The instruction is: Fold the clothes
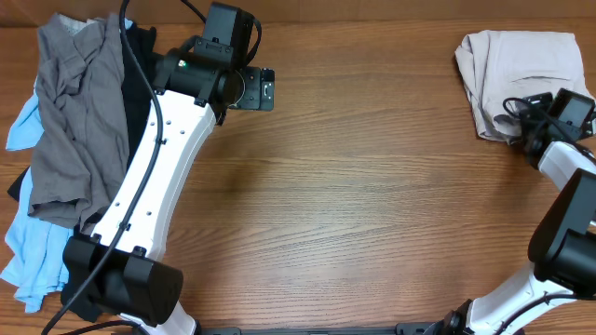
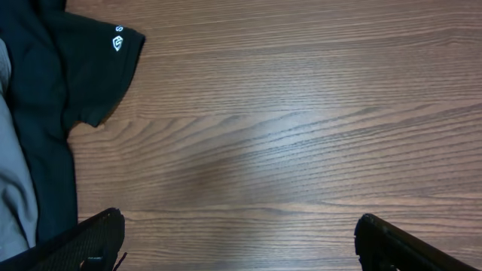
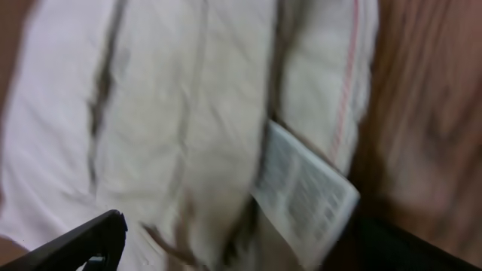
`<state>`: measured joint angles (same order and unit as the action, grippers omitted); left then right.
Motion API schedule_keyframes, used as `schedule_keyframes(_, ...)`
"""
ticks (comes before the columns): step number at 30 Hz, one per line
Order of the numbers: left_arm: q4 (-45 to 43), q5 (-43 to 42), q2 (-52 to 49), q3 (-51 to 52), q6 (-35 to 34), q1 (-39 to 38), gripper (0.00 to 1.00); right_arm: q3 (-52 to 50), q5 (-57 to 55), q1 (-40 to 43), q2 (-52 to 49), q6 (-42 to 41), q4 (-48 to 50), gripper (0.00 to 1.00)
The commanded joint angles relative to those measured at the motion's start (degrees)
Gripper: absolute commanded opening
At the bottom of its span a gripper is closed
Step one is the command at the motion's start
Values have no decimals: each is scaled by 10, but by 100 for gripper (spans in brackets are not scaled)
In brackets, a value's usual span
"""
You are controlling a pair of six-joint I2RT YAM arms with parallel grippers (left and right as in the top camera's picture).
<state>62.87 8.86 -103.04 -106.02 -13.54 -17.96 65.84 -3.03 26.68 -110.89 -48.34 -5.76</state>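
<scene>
I log the beige shorts (image 1: 517, 79) as a compact bundle at the far right corner of the table (image 1: 354, 214). Their white label (image 3: 305, 188) shows in my blurred right wrist view.

Pile along the left edge:
- grey garment (image 1: 79, 112)
- black garment (image 2: 68, 75) with a small white logo
- light-blue garment (image 1: 20, 126)

Left gripper (image 2: 239, 226): fingers spread wide over bare wood near the far edge, holding nothing.

Right gripper (image 3: 241, 226): fingers apart over the shorts, holding nothing that I can see.

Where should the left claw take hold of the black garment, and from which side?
Likely the sleeve of the black garment: it sticks out flat onto the table, free of the grey garment. The left claw, open, could come from the wood side.
</scene>
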Motion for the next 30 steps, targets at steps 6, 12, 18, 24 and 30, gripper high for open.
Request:
schedule_keyframes(6,-3,6,-7,-5,-8,0,100,14,107,11,252,162,-133,100)
schedule_keyframes(12,-3,5,-7,-5,-8,0,100,14,314,-5,422,259,-234,100)
schedule_keyframes(18,-3,5,-7,-5,-8,0,100,14,377,-107,537,259,-314,100)
schedule_keyframes(24,-3,5,-7,-5,-8,0,100,14,392,-231,588,256,-337,100)
schedule_keyframes(30,-3,5,-7,-5,-8,0,100,14,391,-251,588,266,-358,100)
